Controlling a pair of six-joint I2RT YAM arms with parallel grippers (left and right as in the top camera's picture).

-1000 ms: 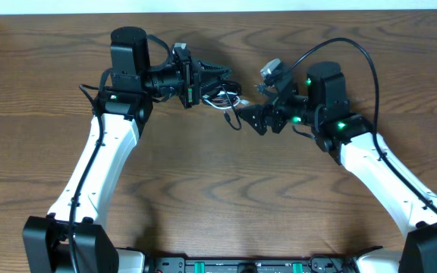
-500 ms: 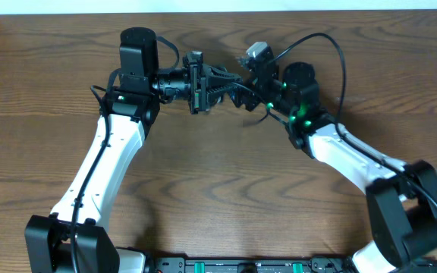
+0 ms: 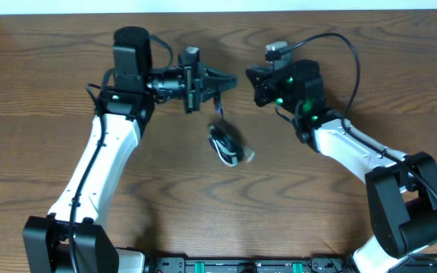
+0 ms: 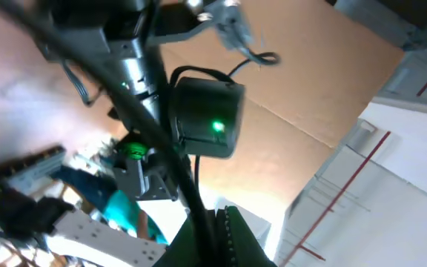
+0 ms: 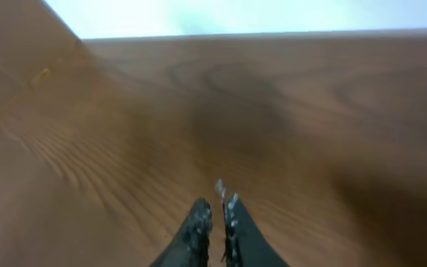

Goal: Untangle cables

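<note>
**Left fingers pinch one black cord, the bunch lies below them**

The cables [image 3: 224,142] sit as a small dark bunch near the middle of the desk [image 3: 203,220], toward its far half, between the two arms and a little nearer than both sets of fingers. A pale bit [image 3: 246,157] shows at the bunch's right edge; it is too small to tell whether it is a plug or part of the white cable. From above I cannot tell whether the bunch rests on the wood or hangs just over it.

One thin black cord [image 3: 220,112] runs from the bunch up to the left fingers [image 3: 221,78], which point to the right. In the left wrist view these fingers are pressed almost together at the bottom edge, with the cord coming out from between them and slanting up and to the left, so they grip it.

The right fingers [image 3: 255,83] point left, facing the left fingers and apart from them. In the right wrist view they are drawn nearly together, with only a slim gap. The view is blurred; something small and pale shows at their tips, but what it is I cannot tell. No cord is seen running from them to the bunch.
</note>
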